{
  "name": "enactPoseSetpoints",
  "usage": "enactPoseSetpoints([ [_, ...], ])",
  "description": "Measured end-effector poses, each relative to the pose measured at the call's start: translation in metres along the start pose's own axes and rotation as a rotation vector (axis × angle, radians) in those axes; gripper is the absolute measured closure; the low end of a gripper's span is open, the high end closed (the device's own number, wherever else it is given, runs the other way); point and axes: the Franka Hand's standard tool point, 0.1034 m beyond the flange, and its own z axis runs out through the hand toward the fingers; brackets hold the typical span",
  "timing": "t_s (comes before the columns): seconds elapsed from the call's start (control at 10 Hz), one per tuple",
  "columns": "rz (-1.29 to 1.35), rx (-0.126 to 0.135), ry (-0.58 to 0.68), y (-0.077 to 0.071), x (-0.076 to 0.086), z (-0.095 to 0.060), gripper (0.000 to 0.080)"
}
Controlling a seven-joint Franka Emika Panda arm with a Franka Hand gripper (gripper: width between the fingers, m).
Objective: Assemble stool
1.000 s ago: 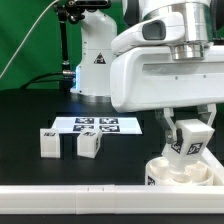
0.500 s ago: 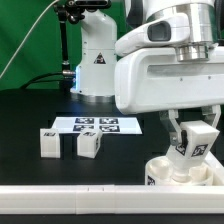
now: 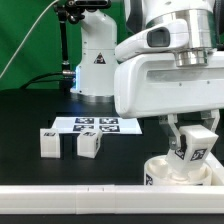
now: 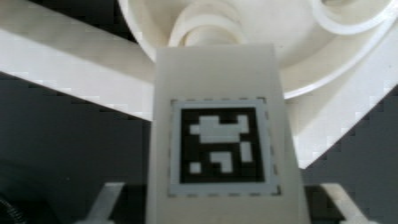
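My gripper [image 3: 190, 140] is shut on a white stool leg [image 3: 191, 148] with a black-and-white tag, held upright over the round white seat [image 3: 165, 172] at the exterior view's lower right. The leg's lower end meets the seat. In the wrist view the leg [image 4: 221, 120] fills the middle, its far end at a socket of the seat [image 4: 107, 70], with my fingers [image 4: 103, 200] on either side. Two more white legs [image 3: 49, 141] [image 3: 88, 144] stand on the black table at the exterior view's left.
The marker board [image 3: 97, 125] lies flat behind the two loose legs. A long white bar [image 3: 70, 204] runs along the front edge. The arm's base [image 3: 95, 60] stands at the back, with a green backdrop behind it.
My gripper with the leg has shifted slightly toward the exterior view's right and lower onto the seat. The loose legs have not moved.
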Motion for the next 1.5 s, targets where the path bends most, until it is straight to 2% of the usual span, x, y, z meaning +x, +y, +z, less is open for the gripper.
enactPoseSetpoints([
  [0.4, 0.0, 0.0, 0.0, 0.0, 0.0, 0.0, 0.0461],
  [1.0, 0.005, -0.007, 0.01, -0.001, -0.01, 0.005, 0.0461],
  [1.5, 0.004, -0.024, 0.047, 0.0, -0.012, 0.005, 0.0461],
])
